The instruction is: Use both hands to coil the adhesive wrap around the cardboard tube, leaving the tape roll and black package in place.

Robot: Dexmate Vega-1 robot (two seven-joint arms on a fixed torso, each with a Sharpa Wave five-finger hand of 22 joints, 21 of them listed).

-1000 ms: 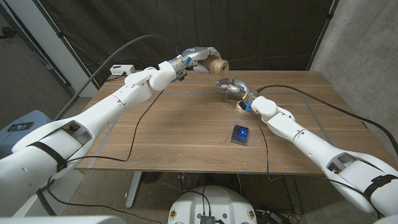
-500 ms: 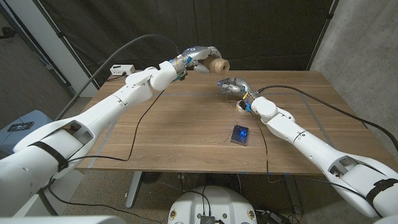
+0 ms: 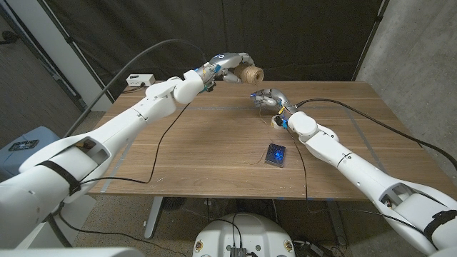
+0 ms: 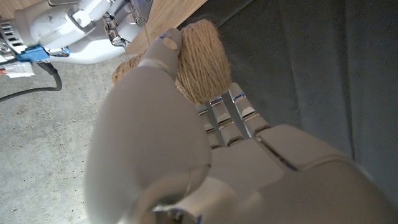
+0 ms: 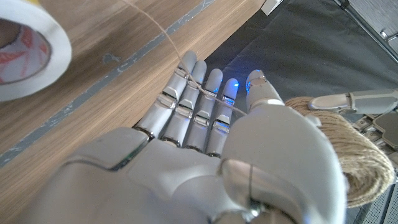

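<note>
Head view: the left hand [image 3: 230, 64] is raised above the far edge of the table [image 3: 178, 153] and grips the cardboard tube [image 3: 249, 73], which is already thick with tan, twine-like wrap. The right hand [image 3: 265, 98] hangs lower, just beside the tube and over the far half of the table. The black package [image 3: 275, 154] lies near the front edge, well apart from both hands. The tape roll sits beside the right wrist but is too hidden here to mark.

Left wrist view: the left hand's fingers [image 4: 229, 115] are closed round the wound tube [image 4: 198, 59], the thumb pressed across it. The hold looks firm.

Right wrist view: a thin strand [image 5: 163, 38] runs across the inner side of the right hand's fingers [image 5: 196, 99], which lie close together and nearly straight. Whether the strand is pinched beneath them, I cannot tell. The tape roll [image 5: 28, 56] rests on the table, untouched. The wound tube [image 5: 354, 162] shows past the thumb.

Judgement: the coiling is well advanced, with a loose tail left to lay on. The next move calls for the right hand to carry the strand round the tube under steady tension while the left holds or turns it, keeping clear of the tape roll.
</note>
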